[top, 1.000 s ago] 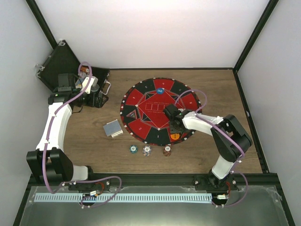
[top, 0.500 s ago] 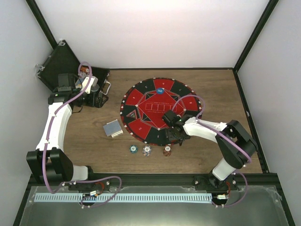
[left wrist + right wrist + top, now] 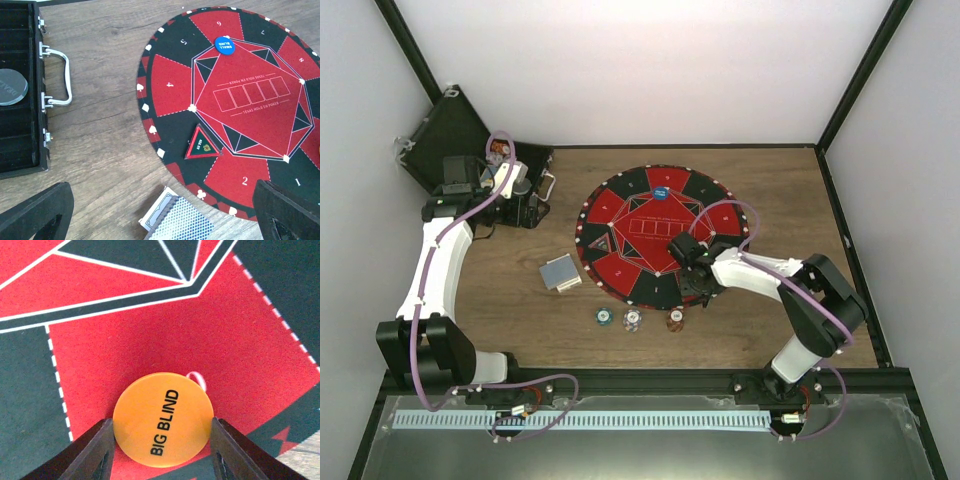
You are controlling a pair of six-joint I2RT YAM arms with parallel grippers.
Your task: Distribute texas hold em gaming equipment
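**Right gripper closed on the orange button at the mat's near edge**

A brown wooden table (image 3: 800,200) carries a large round red-and-black mat (image 3: 630,215) at its middle. A black hard case with a silver handle (image 3: 20,140) lies open at the table's far left corner, its compartments facing up.

The left gripper (image 3: 162,205) hangs above the wood beside the handle side of the case. Its black fingers are spread wide, one at each lower corner of the wrist view.

The right gripper (image 3: 162,440) is low over the near right part of the mat. Its two fingers press against opposite edges of an orange round disc (image 3: 163,419) marked BIG BLIND. This disc sits at a red sector bordered by white dashes, close to the rim. Whether it rests on the mat or is just lifted cannot be told.

A deck of playing cards with grey-blue patterned backs (image 3: 560,273) rests on the bare wood just beside the mat's near left rim. Three small stacks of striped poker chips (image 3: 633,320) sit in a row on the wood just off the near rim, apart from one another.

A blue round disc (image 3: 224,44) marked SMALL BLIND lies at the far side of the mat, beside the sector numbered 6. A small green-and-red triangular marker (image 3: 202,145) reading ALL IN lies on the left part of the mat.
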